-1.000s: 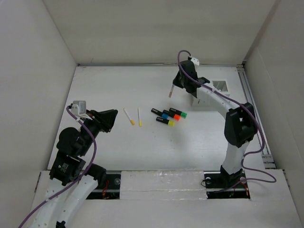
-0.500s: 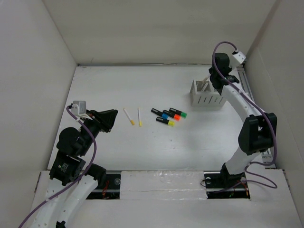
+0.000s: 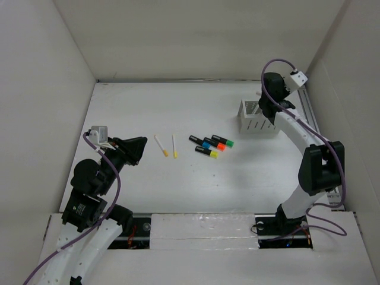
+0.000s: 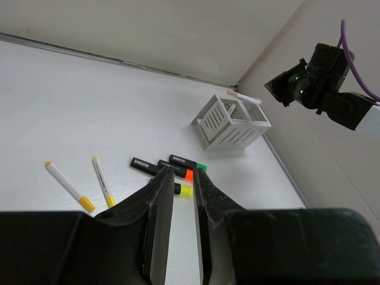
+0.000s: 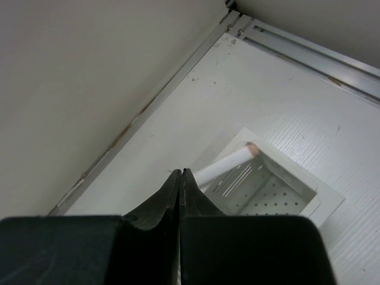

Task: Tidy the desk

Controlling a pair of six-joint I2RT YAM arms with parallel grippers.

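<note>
A plain white counter (image 3: 178,190) fills the floor of a white-walled enclosure, with a metal rail (image 3: 308,116) along its right edge. The right arm (image 3: 309,160) reaches up that side to the far right corner. The left arm (image 3: 95,178) sits folded low at the near left, its wrist aimed toward the middle of the counter.

A small white slotted box (image 3: 258,123) stands upright at the far right, close to the rail. The right claw (image 5: 180,172) hangs just above it, its fingers pressed flat together with nothing between them. The left claw (image 4: 183,178) shows only a narrow gap between its fingers and grips nothing.

Four black highlighters (image 4: 172,169), capped green, orange, blue and yellow, lie bunched near the centre, well apart from the box. To their left, two white pens with yellow ends (image 3: 161,145) (image 3: 174,146) lie side by side, not touching. A third white pen (image 5: 228,161) slants across the box's open top, one end past the rim. It appears to lie on the rim, though the view is too tight to be sure.
</note>
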